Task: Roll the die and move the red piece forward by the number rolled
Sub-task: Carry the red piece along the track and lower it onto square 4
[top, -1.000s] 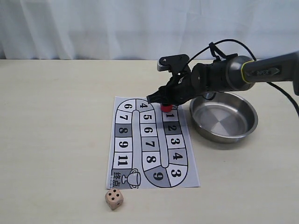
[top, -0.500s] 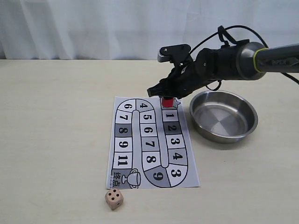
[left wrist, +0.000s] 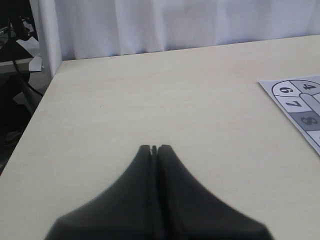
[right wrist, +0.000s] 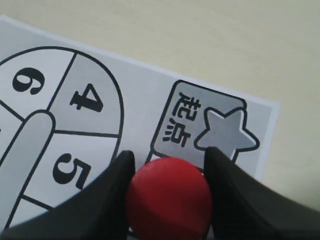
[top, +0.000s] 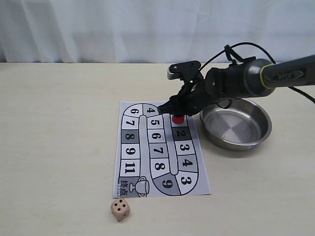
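Observation:
The red piece [top: 178, 118] is upright between the fingers of my right gripper [top: 175, 113], over the square marked 1 on the paper game board [top: 157, 147]. In the right wrist view the gripper [right wrist: 170, 156] is shut on the red piece [right wrist: 169, 197], just past the star start square [right wrist: 202, 125]. Whether the piece touches the board I cannot tell. The tan die [top: 120, 209] lies on the table off the board's near left corner. My left gripper [left wrist: 154, 148] is shut and empty over bare table, with the board's edge [left wrist: 300, 100] off to one side.
A steel bowl [top: 236, 146] stands right of the board, close under the right arm [top: 236, 81]. A white curtain [top: 98, 29] hangs behind the table. The table's side edge [left wrist: 42, 95] shows in the left wrist view.
My right gripper lifted the red piece off the start square, then carried it toward the near side and lower, over square 1. The die has not moved.

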Robot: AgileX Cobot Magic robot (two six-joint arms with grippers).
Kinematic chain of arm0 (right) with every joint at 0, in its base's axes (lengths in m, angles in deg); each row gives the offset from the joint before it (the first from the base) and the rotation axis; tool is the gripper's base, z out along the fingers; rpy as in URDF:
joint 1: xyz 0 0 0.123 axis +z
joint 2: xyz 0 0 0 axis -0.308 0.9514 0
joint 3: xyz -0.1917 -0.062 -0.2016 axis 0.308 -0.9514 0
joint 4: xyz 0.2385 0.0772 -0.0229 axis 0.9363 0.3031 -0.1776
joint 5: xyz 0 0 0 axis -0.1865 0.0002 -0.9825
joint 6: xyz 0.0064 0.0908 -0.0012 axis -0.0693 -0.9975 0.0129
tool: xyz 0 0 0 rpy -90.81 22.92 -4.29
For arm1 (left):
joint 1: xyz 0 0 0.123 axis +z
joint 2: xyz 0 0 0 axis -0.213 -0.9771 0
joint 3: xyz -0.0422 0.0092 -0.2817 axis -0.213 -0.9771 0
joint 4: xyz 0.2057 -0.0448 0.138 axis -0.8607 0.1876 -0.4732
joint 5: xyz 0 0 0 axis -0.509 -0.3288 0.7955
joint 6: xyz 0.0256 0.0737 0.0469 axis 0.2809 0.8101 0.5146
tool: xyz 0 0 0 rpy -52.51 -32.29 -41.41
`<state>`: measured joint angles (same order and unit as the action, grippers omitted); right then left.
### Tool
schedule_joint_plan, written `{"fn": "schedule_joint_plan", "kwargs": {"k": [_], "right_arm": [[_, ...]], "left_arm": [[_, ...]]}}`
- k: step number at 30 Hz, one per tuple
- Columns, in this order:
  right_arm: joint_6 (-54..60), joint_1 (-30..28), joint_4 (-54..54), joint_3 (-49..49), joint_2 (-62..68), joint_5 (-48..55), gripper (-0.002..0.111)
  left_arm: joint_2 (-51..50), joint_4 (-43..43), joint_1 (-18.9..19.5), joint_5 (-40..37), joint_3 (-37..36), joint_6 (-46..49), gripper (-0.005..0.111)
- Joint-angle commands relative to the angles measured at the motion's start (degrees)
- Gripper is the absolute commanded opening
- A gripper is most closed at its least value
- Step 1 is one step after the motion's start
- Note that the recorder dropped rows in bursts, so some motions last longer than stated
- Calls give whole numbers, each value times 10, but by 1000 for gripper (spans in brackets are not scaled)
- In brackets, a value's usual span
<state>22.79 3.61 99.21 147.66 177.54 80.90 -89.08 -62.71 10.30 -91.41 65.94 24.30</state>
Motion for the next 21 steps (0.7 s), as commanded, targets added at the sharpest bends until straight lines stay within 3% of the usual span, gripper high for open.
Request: {"fn": "schedule_joint_plan", "kwargs": {"k": [1, 14, 21], "right_arm": [[3, 0, 0, -3, 4, 1, 4], [3, 0, 0, -7, -54, 66, 4], [3, 0, 11, -85, -54, -20, 4]], "left_arm": [[0, 3, 0, 6, -1, -2, 0], [0, 3, 0, 6, -1, -2, 0], [0, 3, 0, 6, -1, -2, 0]]}}
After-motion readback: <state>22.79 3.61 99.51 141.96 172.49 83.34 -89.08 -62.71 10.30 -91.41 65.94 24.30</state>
